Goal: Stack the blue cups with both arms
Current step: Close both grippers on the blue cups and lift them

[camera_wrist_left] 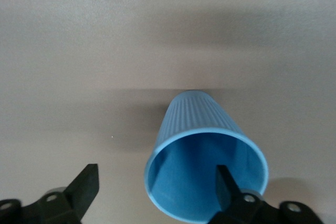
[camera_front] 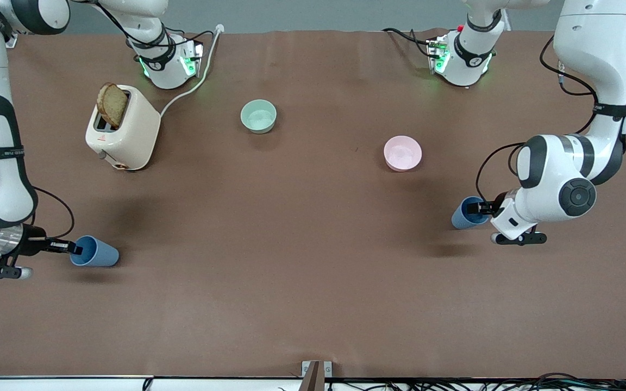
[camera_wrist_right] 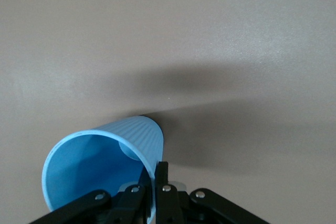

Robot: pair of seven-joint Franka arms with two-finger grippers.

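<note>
The counter carries a cream toaster with a slice of bread standing in its slot, toward the right arm's end. A mint-green bowl and a pink bowl sit empty between the arms. One blue cup stands upright, its rim wall clamped by the right end effector. The other blue cup stands upright at the left end effector, whose fingers stand apart, one inside the mouth, one outside. Both cups are empty.
</note>
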